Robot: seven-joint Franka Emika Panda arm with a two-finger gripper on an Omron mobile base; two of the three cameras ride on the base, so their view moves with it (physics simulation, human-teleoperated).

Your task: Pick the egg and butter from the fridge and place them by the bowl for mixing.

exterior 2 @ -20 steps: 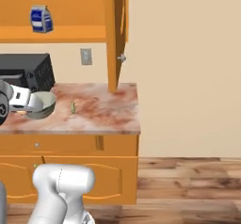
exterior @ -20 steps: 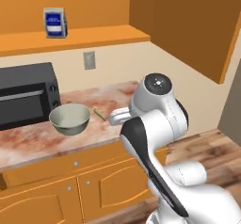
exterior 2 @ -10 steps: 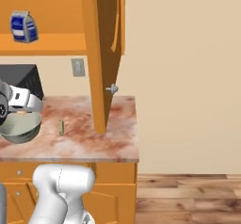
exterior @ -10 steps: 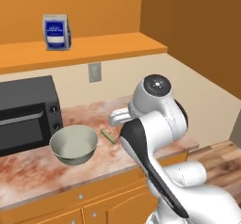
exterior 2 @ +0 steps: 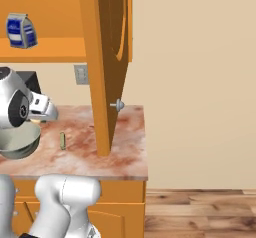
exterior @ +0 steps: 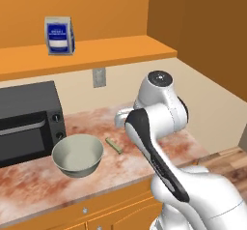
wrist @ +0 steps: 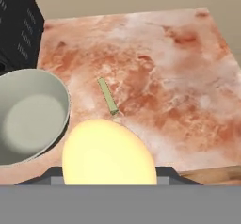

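My gripper point(wrist: 109, 175) is shut on the egg point(wrist: 109, 153), a rounded pale yellow oval held above the front of the marble counter point(wrist: 179, 91). The pale grey-green bowl point(wrist: 28, 117) stands empty just left of the egg, and it appears too as the bowl point(exterior: 77, 156) and the bowl point(exterior 2: 17, 141). A thin olive-yellow strip, the butter point(wrist: 107, 95) by its look, lies flat on the counter to the right of the bowl, beyond the egg; it is also the butter point(exterior: 114, 145) and the butter point(exterior 2: 62, 140). My white hand point(exterior 2: 42, 109) hovers over the bowl's right side. The fridge is out of view.
A black microwave point(exterior: 26, 120) stands behind and left of the bowl. Above are an orange shelf point(exterior: 96, 50) with a blue-white carton point(exterior: 60, 35) and an open cupboard door point(exterior 2: 107, 67) reaching down near the counter. The counter ends at the right point(exterior 2: 142, 147).
The whole picture has shifted in both base views, so the base has driven closer to the counter. The bowl and the strip now sit nearer. The arm has changed its pose.
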